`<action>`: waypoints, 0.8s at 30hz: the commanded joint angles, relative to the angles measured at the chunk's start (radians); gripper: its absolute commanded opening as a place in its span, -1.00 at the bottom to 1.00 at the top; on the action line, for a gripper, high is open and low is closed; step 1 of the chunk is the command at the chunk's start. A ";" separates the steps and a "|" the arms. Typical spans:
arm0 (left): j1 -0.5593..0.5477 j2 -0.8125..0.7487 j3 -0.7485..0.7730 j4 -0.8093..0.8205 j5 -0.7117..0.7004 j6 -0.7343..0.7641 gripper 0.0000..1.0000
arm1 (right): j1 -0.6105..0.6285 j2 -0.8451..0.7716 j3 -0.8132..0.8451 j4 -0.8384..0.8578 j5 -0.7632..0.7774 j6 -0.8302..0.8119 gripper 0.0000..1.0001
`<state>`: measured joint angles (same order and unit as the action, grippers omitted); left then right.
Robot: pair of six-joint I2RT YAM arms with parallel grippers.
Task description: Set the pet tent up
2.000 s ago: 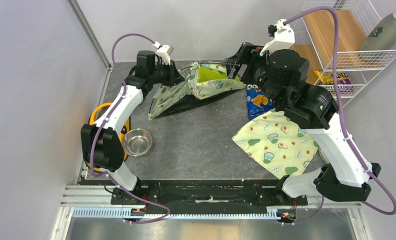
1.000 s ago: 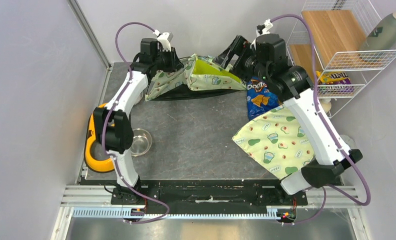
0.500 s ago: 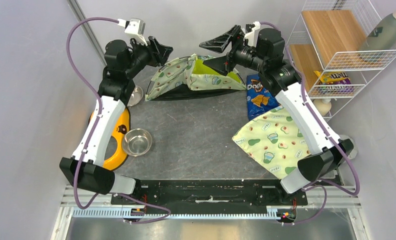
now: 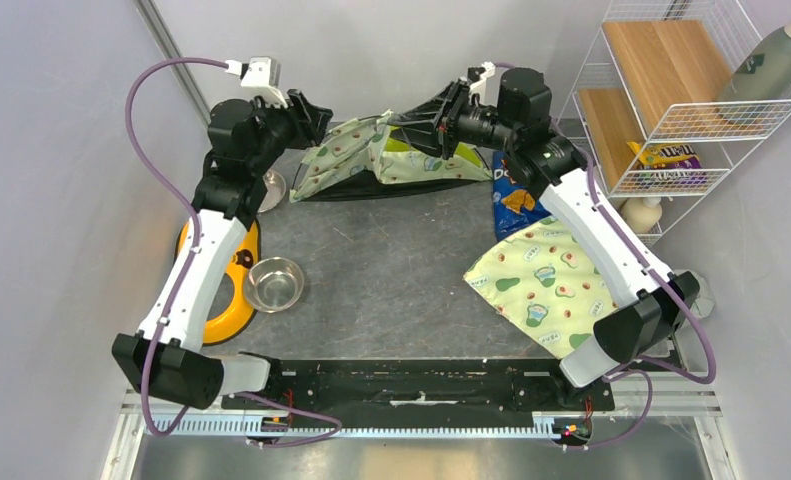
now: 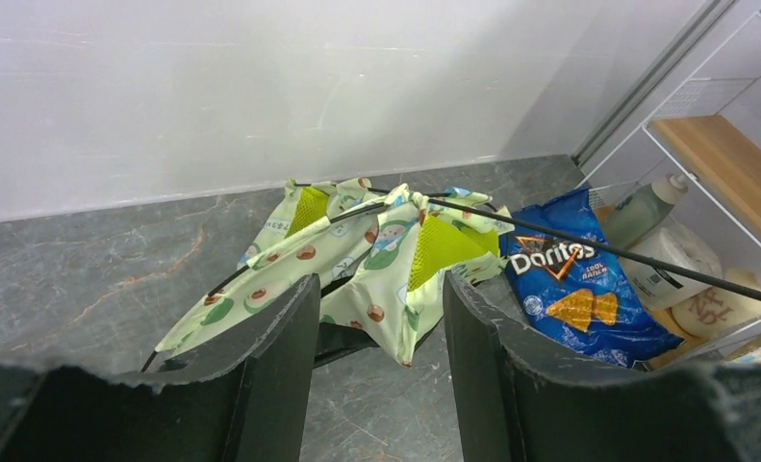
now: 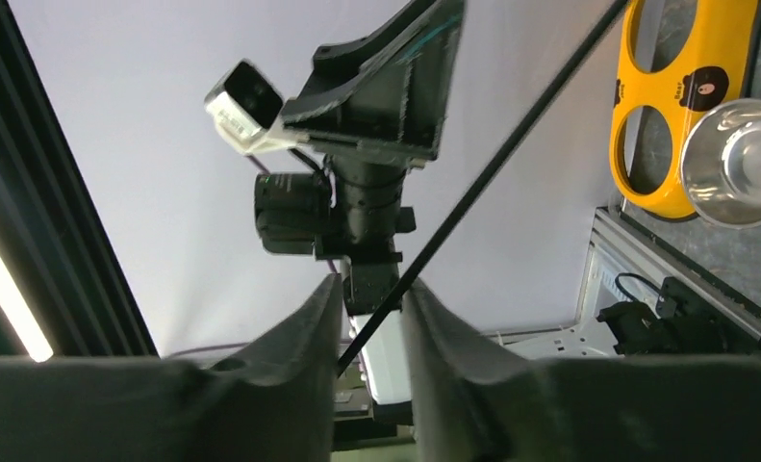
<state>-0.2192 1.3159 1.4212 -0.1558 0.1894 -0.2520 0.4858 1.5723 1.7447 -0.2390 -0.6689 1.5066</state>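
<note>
The pet tent (image 4: 391,160) lies collapsed at the back of the table, cream avocado print with lime panels (image 5: 357,250). A thin black pole (image 5: 597,252) sticks out from its top toward the right. My left gripper (image 4: 311,118) hovers left of the tent, open and empty (image 5: 381,284), looking across at the fabric. My right gripper (image 4: 426,122) is raised over the tent's right side. In the right wrist view the black pole (image 6: 492,164) runs between its half-closed fingers (image 6: 371,284), with its end against one finger and a gap to the other.
A Doritos bag (image 4: 516,190) lies right of the tent, and a flat avocado-print pad (image 4: 551,285) lies nearer. A steel bowl (image 4: 274,283) and a yellow bowl holder (image 4: 221,290) sit at the left. A wire shelf (image 4: 671,90) stands at the back right.
My left gripper let go of the tent, opened and pulled back to the left and up. My right gripper came down and its jaws narrowed around the black pole. The tent sagged onto the table.
</note>
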 commanded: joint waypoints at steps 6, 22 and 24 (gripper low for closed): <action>0.001 -0.101 -0.046 0.021 -0.039 -0.046 0.14 | 0.011 0.016 -0.085 0.087 0.088 0.032 -0.79; -0.004 -0.098 -0.208 0.130 0.260 -0.325 0.13 | 0.047 0.092 -0.063 0.012 0.264 -0.254 -1.00; -0.003 -0.123 -0.218 0.135 0.240 -0.381 0.14 | 0.062 0.100 -0.070 0.008 0.311 -0.320 -1.00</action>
<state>-0.2211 1.2415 1.1988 -0.1162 0.3576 -0.4652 0.5327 1.6344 1.6569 -0.2363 -0.5205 1.3968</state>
